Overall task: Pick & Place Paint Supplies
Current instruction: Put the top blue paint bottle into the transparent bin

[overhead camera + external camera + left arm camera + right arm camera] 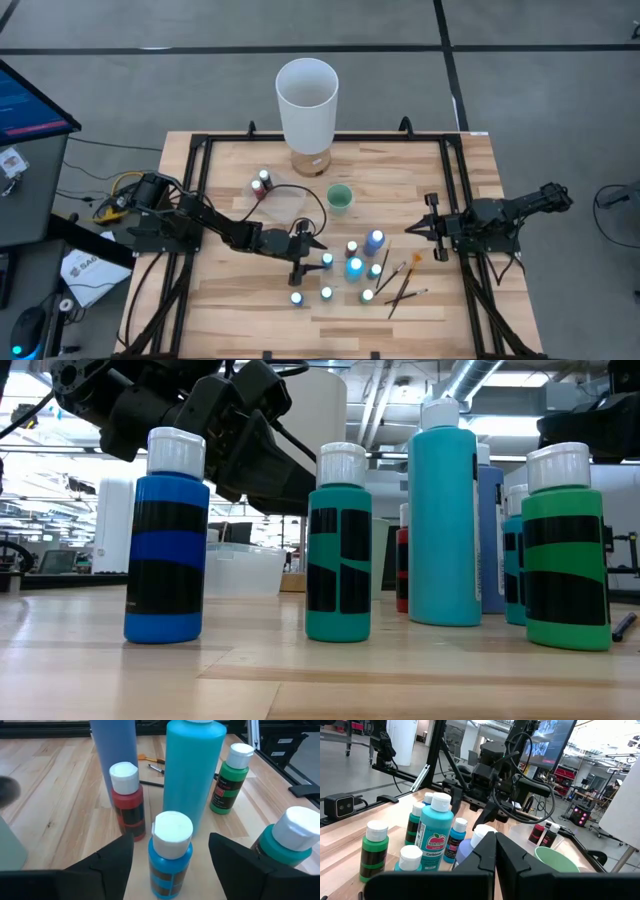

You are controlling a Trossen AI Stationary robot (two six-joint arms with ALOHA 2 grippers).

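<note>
Small blue bottle (170,854), standing just before the tall teal bottle (192,770), sits between the spread, empty fingers of the left gripper (170,860): approach step, grasp pending. Next: close squarely below the white cap, avoiding the red bottle (128,800) beside it. Right gripper (494,851), clenched and empty, waits beyond the cluster.

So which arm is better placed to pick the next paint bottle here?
Left, probably. The left gripper is open, straddling a small blue bottle in the cluster. The right gripper is shut, beside the cluster.
</note>
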